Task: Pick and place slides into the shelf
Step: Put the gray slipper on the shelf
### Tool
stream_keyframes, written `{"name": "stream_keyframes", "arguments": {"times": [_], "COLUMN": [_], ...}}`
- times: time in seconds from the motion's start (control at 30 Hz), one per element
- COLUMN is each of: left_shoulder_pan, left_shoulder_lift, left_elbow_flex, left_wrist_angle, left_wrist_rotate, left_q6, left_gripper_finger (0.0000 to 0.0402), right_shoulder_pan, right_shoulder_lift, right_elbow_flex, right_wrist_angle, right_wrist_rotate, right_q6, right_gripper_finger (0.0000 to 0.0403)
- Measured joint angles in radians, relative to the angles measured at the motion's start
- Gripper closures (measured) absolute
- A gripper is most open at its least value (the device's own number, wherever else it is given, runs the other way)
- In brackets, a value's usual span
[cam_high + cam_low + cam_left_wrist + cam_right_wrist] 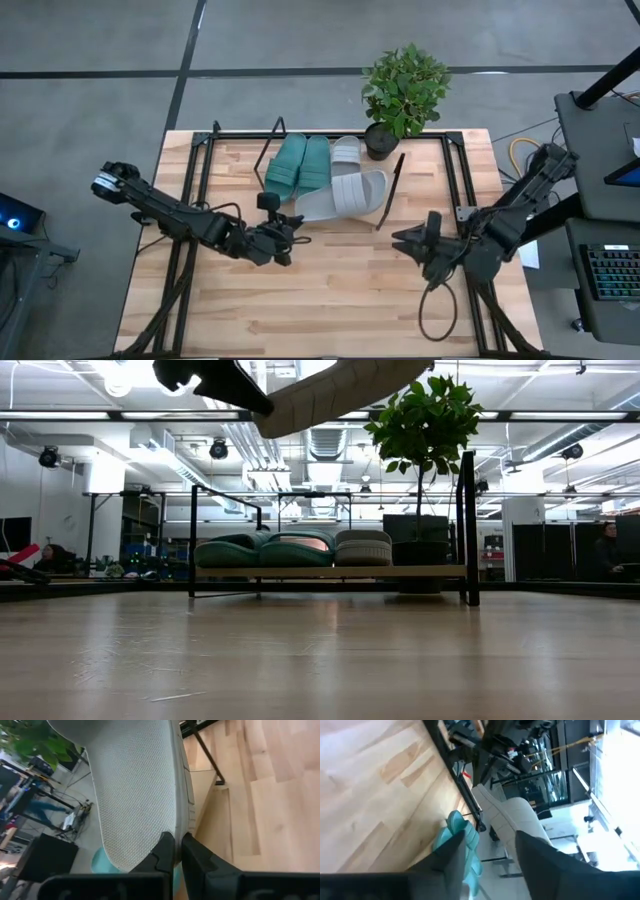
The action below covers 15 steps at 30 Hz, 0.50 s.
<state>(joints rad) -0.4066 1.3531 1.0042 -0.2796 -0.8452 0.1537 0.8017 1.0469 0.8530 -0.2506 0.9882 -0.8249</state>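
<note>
Two teal slides (300,165) and one light grey slide (346,151) lie side by side on the slanted shelf (391,188) at the table's far middle; they also show in the low view (262,550). My left gripper (292,226) is shut on the second grey slide (345,194), held in the air just in front of the shelf and high in the low view (330,395). My right gripper (404,240) is open and empty over the table's right part, pointing toward the shelf. My left gripper pinches the grey slide's near-left end (176,831) between its two fingers, one finger (165,851) on the textured face, the other (194,855) on the opposite side. The fingers come from the table's near-left side, along the slide. The slide is lifted clear of table and shelf, slanting away from the fingers.
A potted plant (402,92) stands at the table's far edge, right beside the shelf's right end frame. Bare wooden tabletop (330,300) lies in front of the shelf and between the two arms. Black frame rails run along the table's left and right sides.
</note>
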Motion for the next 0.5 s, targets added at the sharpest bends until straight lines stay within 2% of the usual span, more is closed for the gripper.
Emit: {"name": "stream_keyframes", "arguments": {"times": [0.17, 0.27, 0.5], "left_shoulder_pan": [-0.006, -0.01, -0.017], "left_shoulder_lift": [0.008, 0.008, 0.01], "left_elbow_flex": [0.0, 0.0, 0.0], "left_wrist_angle": [-0.016, -0.017, -0.012], "left_wrist_rotate": [0.026, 0.044, 0.111], "left_q6": [-0.044, -0.048, -0.073], "left_gripper_finger": [0.0401, 0.0401, 0.0401], "right_shoulder_pan": [-0.001, -0.001, -0.006], "right_shoulder_lift": [0.098, 0.156, 0.256], "right_elbow_flex": [0.052, 0.091, 0.163], "right_wrist_angle": [0.001, 0.001, -0.006], "right_wrist_rotate": [0.017, 0.081, 0.249], "right_q6": [-0.068, -0.095, -0.173], "right_gripper_finger": [0.0186, 0.0165, 0.0158]}}
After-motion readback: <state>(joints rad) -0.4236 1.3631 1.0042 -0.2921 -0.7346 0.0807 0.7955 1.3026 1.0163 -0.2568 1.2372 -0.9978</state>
